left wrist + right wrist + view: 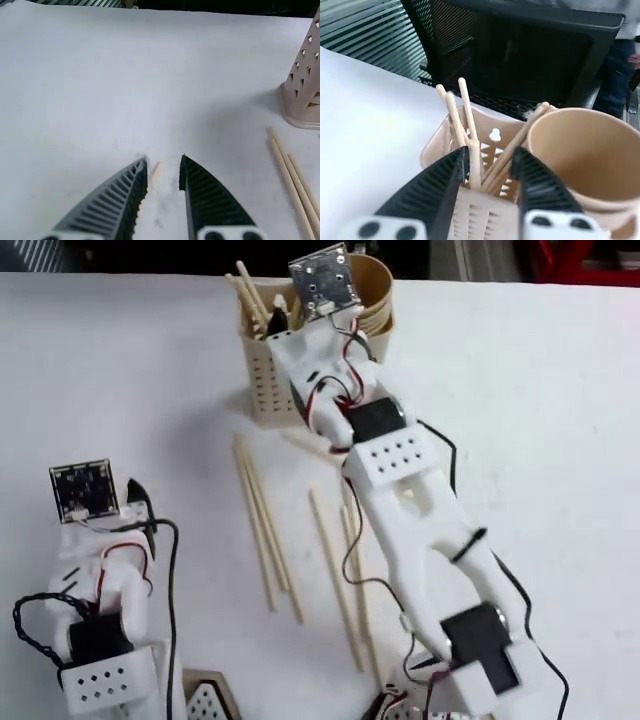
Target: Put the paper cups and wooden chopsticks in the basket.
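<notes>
The perforated beige basket (262,390) stands at the far middle of the table, seen also as the basket (485,140) and the basket (305,85). Stacked paper cups (378,302) sit in its right side, the top paper cup (585,150) gaping. Several chopsticks (465,115) stand upright in the basket. My right gripper (278,322) hovers over it; this gripper (490,155) is open, with chopsticks standing between its fingers. Several loose chopsticks (265,530) lie on the table, also visible as chopsticks (292,175). My left gripper (140,508) rests low at the near left; the gripper (163,162) is open and holds nothing.
The right arm (420,530) stretches diagonally across the loose chopsticks (335,580) near the table's middle. A black mesh chair (520,50) stands beyond the far table edge. Bare white table (125,75) lies ahead of the left gripper.
</notes>
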Controlling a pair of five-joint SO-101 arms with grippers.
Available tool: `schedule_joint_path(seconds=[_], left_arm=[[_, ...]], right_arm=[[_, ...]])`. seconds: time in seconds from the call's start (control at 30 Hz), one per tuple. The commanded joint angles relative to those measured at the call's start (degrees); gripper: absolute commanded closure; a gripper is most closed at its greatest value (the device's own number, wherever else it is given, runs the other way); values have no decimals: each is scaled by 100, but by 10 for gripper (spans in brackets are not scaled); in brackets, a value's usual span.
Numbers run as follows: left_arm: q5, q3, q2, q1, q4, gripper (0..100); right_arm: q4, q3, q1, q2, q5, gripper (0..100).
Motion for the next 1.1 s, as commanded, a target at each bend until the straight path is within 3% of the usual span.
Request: schedule_joint_path(seconds=[0.0,0.3,0.6,0.8,1.07], left_arm=[[-62,-35,-75,-40,-132,876],[-62,-35,-75,-40,-132,876],[-62,18,-75,-40,-167,876],[-62,18,-75,-40,-167,876],[-62,18,-75,-40,-158,876]], right_arm=[[673,-281,-31,-787,9,958],[3187,-273,-57,-2044,0,981],[4734,-62,-57,-2475,0,981],[4602,1389,-31,-2721,0,981],[3547,3604,-31,-3820,0,981]])
